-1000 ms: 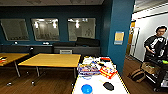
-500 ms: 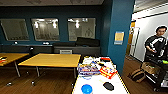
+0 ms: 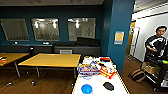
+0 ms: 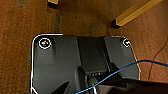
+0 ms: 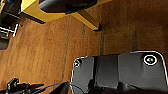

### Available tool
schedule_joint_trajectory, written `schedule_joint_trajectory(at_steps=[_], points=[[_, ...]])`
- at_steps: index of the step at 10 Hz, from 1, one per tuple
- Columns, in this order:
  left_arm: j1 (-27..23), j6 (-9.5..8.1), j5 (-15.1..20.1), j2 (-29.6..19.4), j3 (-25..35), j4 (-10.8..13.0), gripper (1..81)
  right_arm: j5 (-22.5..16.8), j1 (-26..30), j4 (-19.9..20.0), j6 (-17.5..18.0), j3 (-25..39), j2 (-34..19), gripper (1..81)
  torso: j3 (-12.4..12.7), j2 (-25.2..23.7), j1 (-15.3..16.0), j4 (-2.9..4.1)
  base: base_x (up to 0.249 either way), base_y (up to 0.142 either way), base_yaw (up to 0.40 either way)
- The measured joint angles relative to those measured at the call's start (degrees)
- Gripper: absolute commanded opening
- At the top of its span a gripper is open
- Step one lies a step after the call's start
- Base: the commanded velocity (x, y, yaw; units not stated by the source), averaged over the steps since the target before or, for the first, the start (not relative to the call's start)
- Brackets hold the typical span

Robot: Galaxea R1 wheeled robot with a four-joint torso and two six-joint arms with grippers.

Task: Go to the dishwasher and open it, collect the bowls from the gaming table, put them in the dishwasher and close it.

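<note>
The gaming table (image 3: 120, 79), white-topped with a yellow edge, stands just ahead at the lower middle of the head view, strewn with colourful game boxes (image 3: 88, 68). A small bright-blue bowl (image 3: 86, 88) sits on its near end, with a dark flat object (image 3: 108, 85) to its right. The dishwasher is out of view. My left gripper (image 4: 93, 82) hangs above brown wooden floor near yellow table legs (image 4: 135, 12). My right gripper (image 5: 106, 86) is over the same floor beside a yellow table leg (image 5: 86, 20).
Two wooden-topped tables (image 3: 51, 60) stand to the left over dark floor. A blue pillar (image 3: 120, 32) rises right of the gaming table. A person (image 3: 156, 43) stands at the right by a cart, with a bag (image 3: 137, 75) on the floor.
</note>
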Motion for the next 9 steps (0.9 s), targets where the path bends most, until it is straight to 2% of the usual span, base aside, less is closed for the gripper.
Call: schedule_joint_trajectory(at_steps=[2,5,8,9], points=[[0.0,0.00,-0.2,0.1,0.0,0.0,81.1,-0.4,3.0,0.6,0.3,6.4,-5.2,81.1,-1.7,0.0,0.0,0.00,0.000,0.000,0.000],[-0.5,0.02,-0.4,0.5,-0.1,0.0,81.1,-0.5,8.0,2.0,0.6,14.4,-13.6,81.1,-6.2,0.0,0.0,0.00,0.000,0.000,0.000],[-1.2,0.02,-0.5,0.8,-0.2,0.0,81.1,-1.9,12.3,4.0,0.7,17.0,-15.1,81.1,-11.5,0.1,0.1,0.00,0.000,0.000,0.000],[-1.8,0.02,-0.7,0.8,-0.2,0.0,81.1,-2.8,14.0,5.7,0.7,17.2,-15.6,81.1,-14.0,0.1,0.1,0.00,0.000,0.000,0.000]])
